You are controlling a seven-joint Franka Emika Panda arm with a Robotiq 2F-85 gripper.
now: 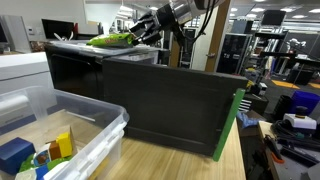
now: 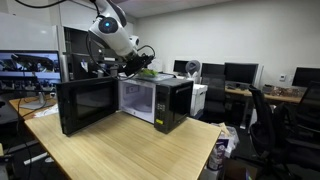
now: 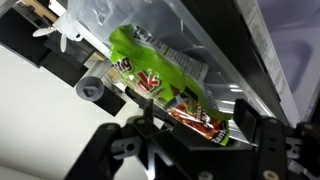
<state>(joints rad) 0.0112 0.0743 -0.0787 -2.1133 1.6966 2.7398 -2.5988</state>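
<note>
up top, hand point(image 3: 197, 125) closing on a crinkly, glossy green snack packet point(image 3: 150, 65), over a boxy black microwave point(image 2: 175, 105)

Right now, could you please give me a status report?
Pincer astride green snack bag, grip unclear. Bag atop microwave. Microwave door open.

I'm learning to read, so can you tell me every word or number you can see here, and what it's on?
No text here can be read.
Green snack bag: it has a red logo and small print, too blurred to read.
Microwave: the yellow label is too small to read.
Monitor: the picture on its screen is too small to read.
Clear plastic bin: no writing can be seen.
</note>
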